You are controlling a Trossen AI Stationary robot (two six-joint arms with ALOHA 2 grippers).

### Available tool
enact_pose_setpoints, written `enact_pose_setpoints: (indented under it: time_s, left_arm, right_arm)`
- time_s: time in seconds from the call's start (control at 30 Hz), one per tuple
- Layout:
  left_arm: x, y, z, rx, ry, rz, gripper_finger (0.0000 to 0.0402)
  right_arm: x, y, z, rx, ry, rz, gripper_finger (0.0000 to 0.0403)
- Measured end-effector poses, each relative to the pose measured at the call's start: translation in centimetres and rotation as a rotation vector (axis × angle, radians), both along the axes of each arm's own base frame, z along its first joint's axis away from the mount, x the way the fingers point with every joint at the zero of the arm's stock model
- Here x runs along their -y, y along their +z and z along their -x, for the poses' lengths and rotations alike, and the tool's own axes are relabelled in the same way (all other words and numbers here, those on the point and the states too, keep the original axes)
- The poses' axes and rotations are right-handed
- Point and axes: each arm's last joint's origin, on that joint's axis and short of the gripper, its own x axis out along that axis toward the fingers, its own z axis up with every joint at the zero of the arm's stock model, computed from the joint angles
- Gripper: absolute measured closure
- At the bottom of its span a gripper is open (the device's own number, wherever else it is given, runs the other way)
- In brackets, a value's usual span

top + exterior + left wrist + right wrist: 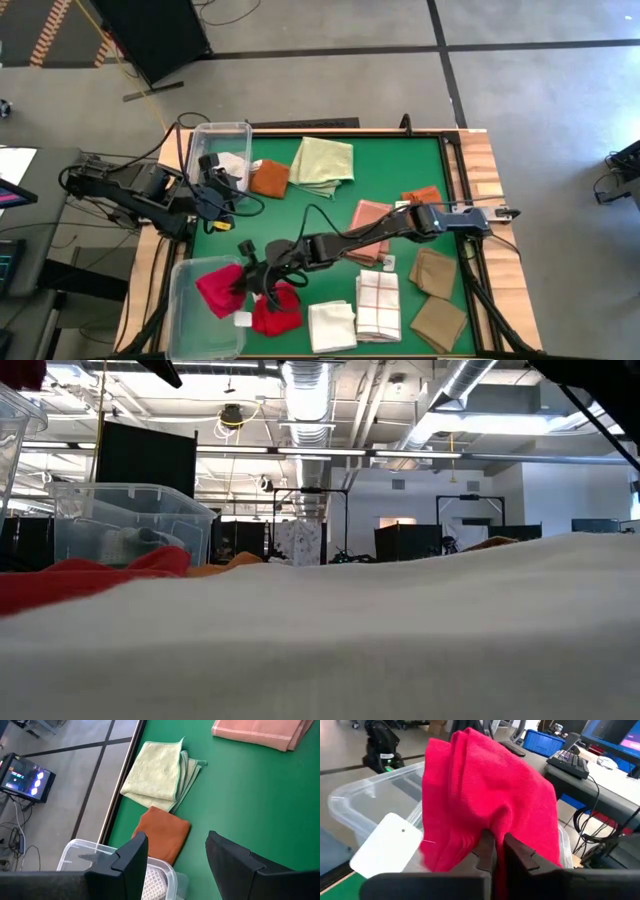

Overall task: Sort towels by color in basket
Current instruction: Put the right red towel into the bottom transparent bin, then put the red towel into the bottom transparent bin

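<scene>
My right gripper (248,282) reaches in from the right and is shut on a red towel (485,785), at the right rim of the near-left clear bin (185,320). A white tag (387,845) hangs from that towel. A second red towel (278,312) lies on the table beside the bin. My left gripper (175,865) is open and hovers by the far-left clear bin (222,135), above the rust-orange towel (162,832), touching nothing. A pale green towel (155,772) lies just past it. My right gripper pinches a bunched fold of the red towel (492,822) between its two fingers. It comes at it from the table's right, slanting down. The towel is lifted over the bin's right rim (240,300), and its tag dangles free.
The far bin holds a white-checked cloth (233,165). Salmon pink (368,228) and rust (422,196) towels lie mid-table. Two tan towels (432,272) are at the right. White (331,325) and white-checked (378,305) towels lie at the near edge, and the white one fills the low view (400,640).
</scene>
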Motion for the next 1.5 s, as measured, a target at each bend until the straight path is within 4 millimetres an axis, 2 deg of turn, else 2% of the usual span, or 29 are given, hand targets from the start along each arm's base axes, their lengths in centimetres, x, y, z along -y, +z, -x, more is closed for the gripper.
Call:
enact_pose_setpoints:
  time_s: [0.13, 0.37, 0.5, 0.73, 1.0, 1.23, 1.5]
  left_arm:
    - [0.0, 0.0, 0.0, 0.002, 0.003, 0.003, 0.0211]
    - [0.0, 0.0, 0.0, 0.008, 0.011, 0.011, 0.0211]
    - [0.0, 0.0, 0.0, 0.009, 0.013, 0.014, 0.0211]
    - [0.0, 0.0, 0.0, 0.010, 0.014, 0.015, 0.0211]
    - [0.0, 0.0, 0.0, 0.009, 0.013, 0.014, 0.0211]
    - [0.0, 0.0, 0.0, 0.012, 0.016, 0.018, 0.0211]
    - [0.0, -0.6, -0.1, 0.005, 0.026, 0.023, 0.0211]
  right_arm:
    - [0.0, -0.3, -0.1, -0.010, 0.000, 0.003, 0.0296]
    - [0.0, 0.2, 0.1, -0.008, -0.001, 0.002, 0.0167]
    - [-0.1, 0.7, 0.6, -0.059, -0.007, 0.018, 0.0130]
    - [-1.1, 1.9, 2.6, -0.221, 0.020, 0.067, 0.0125]
    - [-3.4, 1.0, 4.6, -0.406, 0.061, 0.108, 0.0124]
    - [-3.5, -1.5, 4.9, -0.557, 0.050, 0.087, 0.0124]
    - [-2.7, -5.0, 4.9, -0.580, 0.024, 0.046, 0.0124]
